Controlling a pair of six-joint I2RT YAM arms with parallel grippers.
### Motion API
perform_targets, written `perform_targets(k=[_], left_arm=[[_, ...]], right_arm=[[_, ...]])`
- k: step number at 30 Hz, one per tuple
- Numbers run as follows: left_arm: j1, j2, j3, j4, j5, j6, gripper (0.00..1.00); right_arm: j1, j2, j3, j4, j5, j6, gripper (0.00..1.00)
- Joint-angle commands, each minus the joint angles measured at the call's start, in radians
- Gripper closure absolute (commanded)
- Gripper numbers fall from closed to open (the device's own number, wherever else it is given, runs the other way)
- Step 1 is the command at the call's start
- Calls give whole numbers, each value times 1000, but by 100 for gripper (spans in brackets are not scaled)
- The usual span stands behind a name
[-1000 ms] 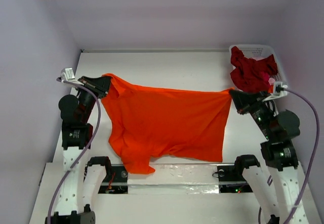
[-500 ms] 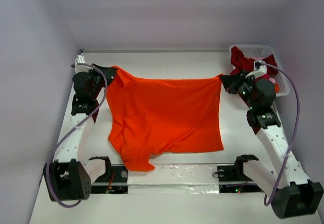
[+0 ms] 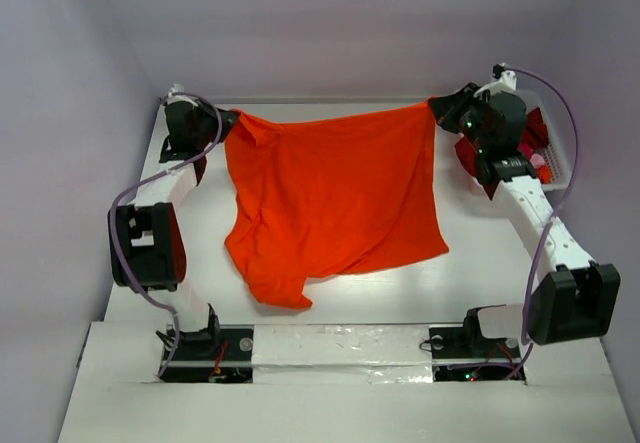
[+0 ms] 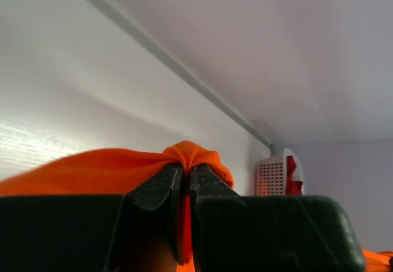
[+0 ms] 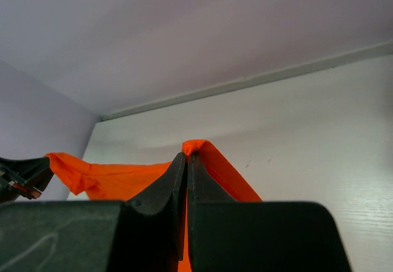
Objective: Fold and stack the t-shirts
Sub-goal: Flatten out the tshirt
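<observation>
A bright orange t-shirt [image 3: 335, 198] is stretched between my two grippers near the table's far edge, its lower part trailing toward the arm bases with a sleeve bunched at the lower left. The left gripper [image 3: 228, 121] is shut on the shirt's far left corner; cloth [image 4: 193, 155] bulges above the jaws. My right gripper [image 3: 436, 109] is shut on the far right corner [image 5: 195, 146]. A dark crimson t-shirt [image 3: 528, 133] lies crumpled in the basket, mostly hidden behind the right arm.
A white latticed basket [image 3: 558, 153] stands at the back right corner, also seen as the basket [image 4: 270, 177] in the left wrist view. Purple-grey walls close in on three sides. Both arms reach far out along the table's sides.
Both grippers have carried the orange shirt's corners away from the bases toward the back wall. The shirt has been dragged along and now lies farther back.
</observation>
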Motion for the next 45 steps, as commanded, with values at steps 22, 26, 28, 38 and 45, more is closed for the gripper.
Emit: perform_targets(k=[22,26,28,38,45], left_arm=[[25,-1102,-85,-142,173,89,100],[25,-1248,43,-285,187,97,100],[15,-1278,114,-314,201,75,100],[15,-1224,288,-422,140,100,100],[15,-1045,-68,-228,85,129,100]], right_arm=[[12,-820,14,-126,-460,66,100],[12,-1070,0,-112,-468,96,100],[12,-1111,32,-210,-455,89,100],[12,-1047,133,-313,-380,22,100],[12,-852,-6,-199,-294,-38,100]])
